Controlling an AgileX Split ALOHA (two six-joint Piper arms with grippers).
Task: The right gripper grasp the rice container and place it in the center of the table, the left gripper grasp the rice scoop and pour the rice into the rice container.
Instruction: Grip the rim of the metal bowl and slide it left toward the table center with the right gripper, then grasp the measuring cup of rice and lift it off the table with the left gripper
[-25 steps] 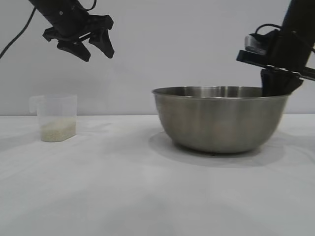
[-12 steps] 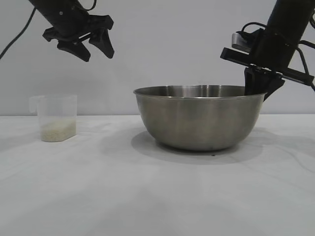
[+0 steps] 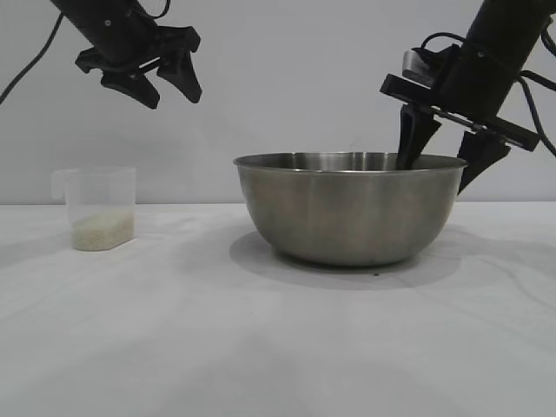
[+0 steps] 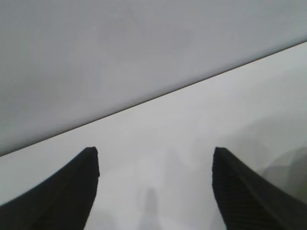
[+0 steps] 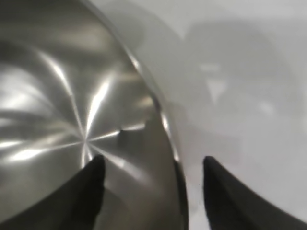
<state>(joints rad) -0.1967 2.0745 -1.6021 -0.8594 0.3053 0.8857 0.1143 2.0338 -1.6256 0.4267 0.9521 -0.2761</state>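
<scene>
A: Bowl (image 3: 349, 208) first: where is it now?

B: Sitting on the table (image 3: 261, 347), roughly mid-table and a bit toward the right arm's side. A second ago it was further right; it slid inward and has not shifted in the last half second.

A: And the right gripper (image 3: 443, 152)?

B: That's the change. It was clamped on the far-right rim; now its jaws stand wide, one finger inside the rim, one outside, and it has lifted a little. The right wrist view shows the rim running between the two spread fingers (image 5: 84, 191) with a clear gap on each side, so nothing is held.

A: So the placing step is done?

B: I'd judge so. The bowl is released and resting on its own, and the right arm looks to be clearing out.

A: Left side?

B: The left gripper (image 3: 165, 87) hangs high above the scoop (image 3: 100, 208), jaws wide and empty, same as a second ago. The scoop stands upright well left of the bowl, with rice (image 3: 102, 230) in its bottom.

A: Next?

B: Probably the left gripper goes down for the scoop. The bowl is empty, so pouring hasn't started.
</scene>
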